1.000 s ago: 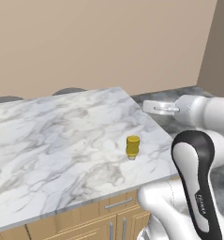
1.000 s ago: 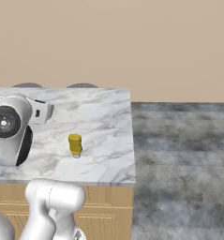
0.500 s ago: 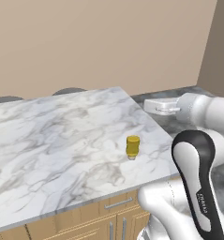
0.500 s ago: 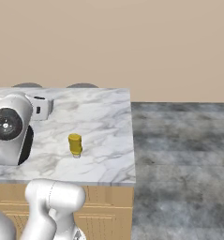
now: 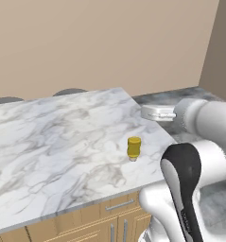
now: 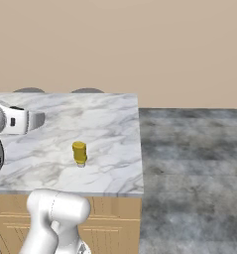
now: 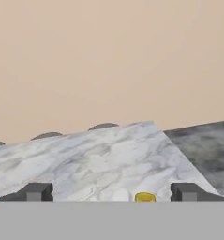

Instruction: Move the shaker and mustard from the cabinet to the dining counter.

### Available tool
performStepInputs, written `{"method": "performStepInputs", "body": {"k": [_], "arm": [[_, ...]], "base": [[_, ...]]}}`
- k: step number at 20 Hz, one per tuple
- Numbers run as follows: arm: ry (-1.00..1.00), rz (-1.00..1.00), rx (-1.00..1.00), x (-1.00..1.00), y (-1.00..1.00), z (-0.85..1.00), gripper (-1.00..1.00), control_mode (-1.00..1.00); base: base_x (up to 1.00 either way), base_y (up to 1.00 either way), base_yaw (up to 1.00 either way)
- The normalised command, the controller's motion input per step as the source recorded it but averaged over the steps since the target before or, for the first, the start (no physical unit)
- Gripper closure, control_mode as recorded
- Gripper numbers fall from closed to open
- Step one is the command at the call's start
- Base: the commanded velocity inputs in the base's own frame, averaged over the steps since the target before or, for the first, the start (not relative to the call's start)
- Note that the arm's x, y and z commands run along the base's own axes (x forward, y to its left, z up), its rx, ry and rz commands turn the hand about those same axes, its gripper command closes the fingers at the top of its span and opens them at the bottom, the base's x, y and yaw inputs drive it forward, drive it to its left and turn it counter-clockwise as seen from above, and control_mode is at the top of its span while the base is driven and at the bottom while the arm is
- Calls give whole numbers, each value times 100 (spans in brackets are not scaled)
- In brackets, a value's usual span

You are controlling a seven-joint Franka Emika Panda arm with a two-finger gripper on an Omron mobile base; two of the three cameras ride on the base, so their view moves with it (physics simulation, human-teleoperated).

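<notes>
- Gripper (image 7: 111,194): jaws stand wide apart and hold nothing; it hangs above the near right part of the dining counter (image 5: 53,137).
- Mustard (image 5: 134,147): stands upside down on that counter, below the fingers and slightly ahead of them, its base (image 7: 145,197) between the two tips in the hand view. Delivered, in my judgement.
- Shaker: not seen on the slab, so that half of the task looks outstanding.
- Risk: the bottle sits below and ahead of the open fingers; a low or sideways withdrawal could clip the base and topple it.
- Risk: the counter's right edge (image 6: 139,144) is near the bottle; a knock that way could roll it off.
</notes>
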Motion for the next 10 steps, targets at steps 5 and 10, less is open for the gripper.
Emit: {"method": "performStepInputs", "body": {"k": [5,10], "arm": [[2,-30,0,-30,0,-1,-100,-100],[0,-15,17,-9,-5,0,-100,-100]], "base": [[0,0,0],[0,0,0]]}}
